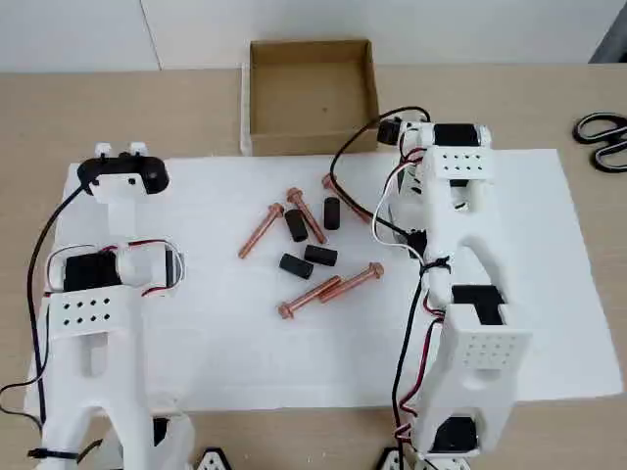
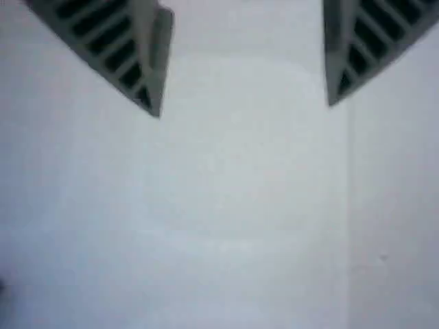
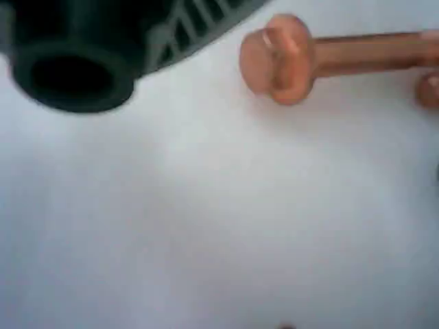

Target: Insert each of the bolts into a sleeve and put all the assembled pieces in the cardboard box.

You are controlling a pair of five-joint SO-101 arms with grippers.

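Several copper bolts [image 1: 310, 296] and black sleeves [image 1: 320, 256] lie scattered on the white sheet [image 1: 245, 352], in front of the cardboard box [image 1: 372, 90]. My right arm [image 1: 456, 166] hangs over the right side of the pile. Its gripper [image 3: 137, 48] appears shut on a black sleeve [image 3: 68, 65], seen end-on against a ribbed finger [image 3: 195, 24], just above the sheet. Close beside it lies a bolt [image 3: 281, 58], head towards the sleeve. My left gripper [image 2: 243, 103] stands open over bare sheet at the far left [image 1: 120, 152], nothing between its fingers.
Scissors [image 1: 602, 137] lie on the wooden table at the far right. A black cable [image 1: 343, 162] loops from the right arm over the bolt nearest the box. The sheet's front half is bare between the two arm bases.
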